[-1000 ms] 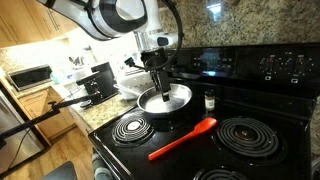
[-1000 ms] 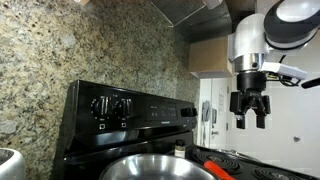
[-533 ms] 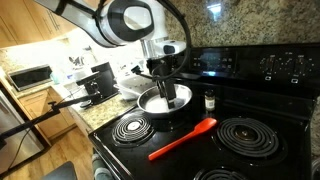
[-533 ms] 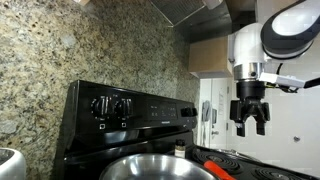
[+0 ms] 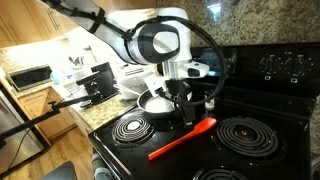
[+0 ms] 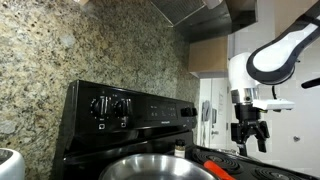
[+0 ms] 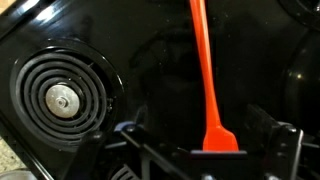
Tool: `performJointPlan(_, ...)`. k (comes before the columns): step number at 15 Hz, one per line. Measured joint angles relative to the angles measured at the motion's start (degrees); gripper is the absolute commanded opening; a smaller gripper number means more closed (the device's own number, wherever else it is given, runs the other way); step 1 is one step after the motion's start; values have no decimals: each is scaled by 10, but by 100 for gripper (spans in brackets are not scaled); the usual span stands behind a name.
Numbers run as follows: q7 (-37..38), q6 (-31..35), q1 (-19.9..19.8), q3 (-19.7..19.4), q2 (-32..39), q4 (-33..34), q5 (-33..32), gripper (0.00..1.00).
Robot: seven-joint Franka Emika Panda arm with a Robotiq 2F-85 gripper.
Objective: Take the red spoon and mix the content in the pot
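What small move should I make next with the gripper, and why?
Probably lower the gripper straight down. It is open and hangs above the black stovetop. In the wrist view the flat end of the red spoon sits between its fingers, and the spoon lies untouched. Descending should put the jaws on either side of it, ready for a grasp.

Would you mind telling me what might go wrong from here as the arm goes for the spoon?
1. The open fingers hang over the wide flat end of the red spoon; gripping there might leave only the slim handle for stirring.
2. The spoon lies flat on the stovetop, so the fingers may scrape it or push the spoon away.
3. The pot sits close beside the arm and could get bumped.
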Motion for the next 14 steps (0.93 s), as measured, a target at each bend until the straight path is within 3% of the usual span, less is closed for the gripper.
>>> performJointPlan(6, -63, -16, -9, -3, 65, 49, 2, 100)
performJointPlan(11, -161, -2, -25, -3, 80, 50, 4, 100)
performJointPlan(14, -167, -4, -35, -6, 89, 48, 5, 100)
